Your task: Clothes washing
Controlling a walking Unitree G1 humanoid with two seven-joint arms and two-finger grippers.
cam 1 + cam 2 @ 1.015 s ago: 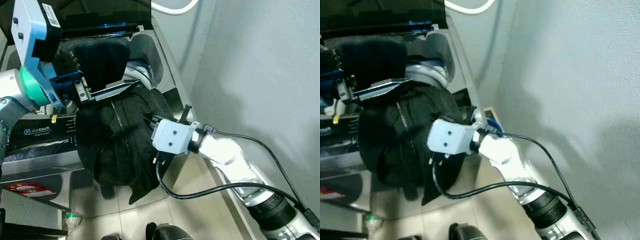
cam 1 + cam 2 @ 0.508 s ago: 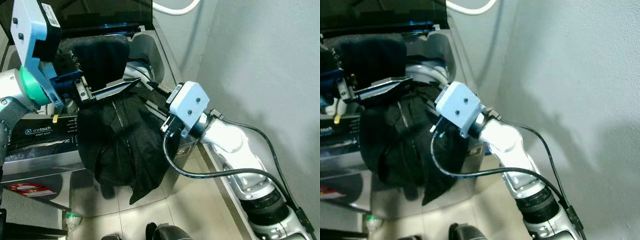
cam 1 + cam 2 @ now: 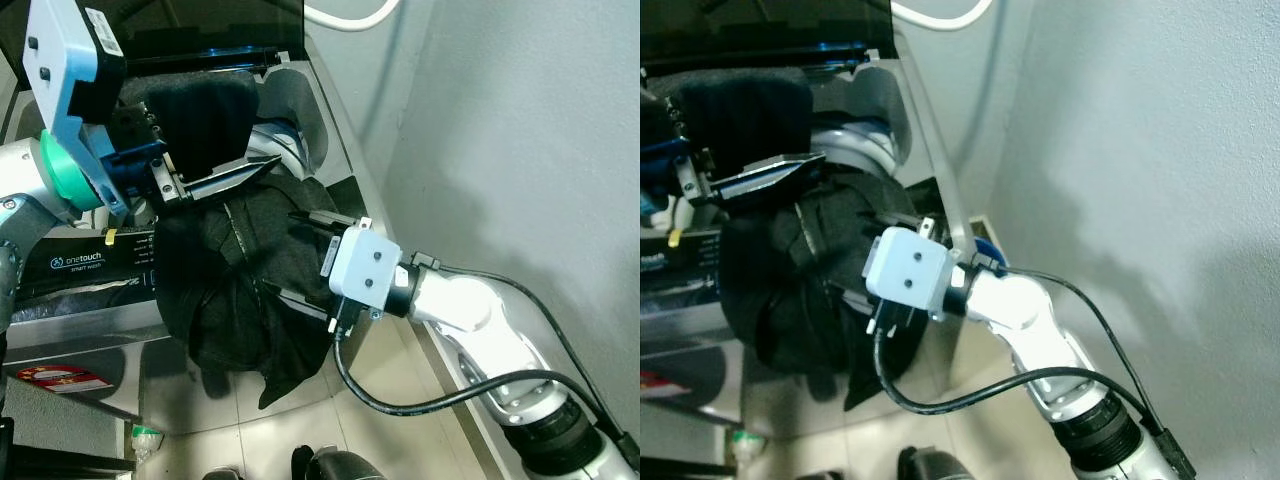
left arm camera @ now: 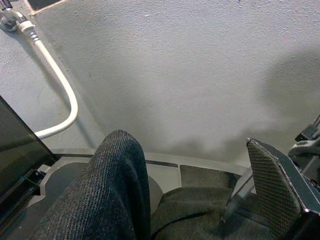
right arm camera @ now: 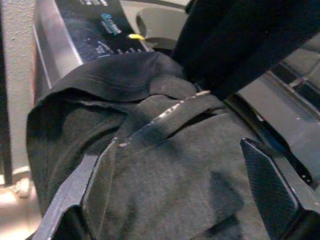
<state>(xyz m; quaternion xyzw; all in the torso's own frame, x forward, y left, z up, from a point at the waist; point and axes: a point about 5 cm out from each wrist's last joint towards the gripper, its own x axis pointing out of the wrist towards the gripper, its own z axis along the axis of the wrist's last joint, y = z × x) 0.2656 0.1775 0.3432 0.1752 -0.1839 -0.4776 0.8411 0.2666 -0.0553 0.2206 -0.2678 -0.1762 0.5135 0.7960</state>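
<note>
Clothing, a dark garment (image 3: 245, 290), drapes over the front edge of the washing machine (image 3: 80, 300), its long axis running from the tub opening down toward the tiled floor (image 3: 380, 420). Its upper part is bunched at the tub mouth; its lower end hangs free beside the machine's front panel. The left tool (image 3: 240, 172) is clenched on a fold of the garment at the top, holding it up over the opening. The right tool (image 3: 300, 255) stands spread, one finger above and one below, against the cloth's hanging side; whether it touches the fabric is hard to tell. A white hose (image 3: 350, 18) curves along the grey wall (image 3: 520, 150) behind the machine.
</note>
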